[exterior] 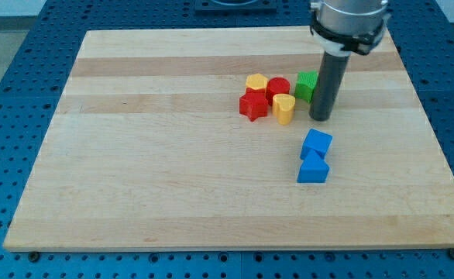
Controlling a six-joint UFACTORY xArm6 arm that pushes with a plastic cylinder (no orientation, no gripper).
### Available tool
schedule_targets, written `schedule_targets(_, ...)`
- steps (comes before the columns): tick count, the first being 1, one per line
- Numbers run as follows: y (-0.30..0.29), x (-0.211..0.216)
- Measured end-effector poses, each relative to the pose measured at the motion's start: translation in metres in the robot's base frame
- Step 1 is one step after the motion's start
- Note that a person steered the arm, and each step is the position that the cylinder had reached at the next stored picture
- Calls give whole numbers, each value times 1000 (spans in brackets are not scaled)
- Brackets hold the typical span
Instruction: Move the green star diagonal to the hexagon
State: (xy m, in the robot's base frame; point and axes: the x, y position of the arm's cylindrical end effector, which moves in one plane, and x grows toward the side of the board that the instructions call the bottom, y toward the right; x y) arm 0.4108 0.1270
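Note:
A green block (305, 85), whose shape is partly hidden, sits just right of the red cylinder (279, 87). The yellow hexagon (256, 81) lies left of that cylinder, in a cluster with the red star (252, 105) and the yellow heart (284, 109). My tip (320, 118) rests on the board just right of the yellow heart and below-right of the green block. The rod covers the green block's right side. Only one green block shows.
A blue block (317, 143) and a blue triangle-like block (313, 168) lie together below my tip. The wooden board (157, 155) sits on a blue perforated table.

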Motion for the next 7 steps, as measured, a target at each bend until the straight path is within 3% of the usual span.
schedule_targets(4,1,-57)
schedule_targets(7,-64,-109)
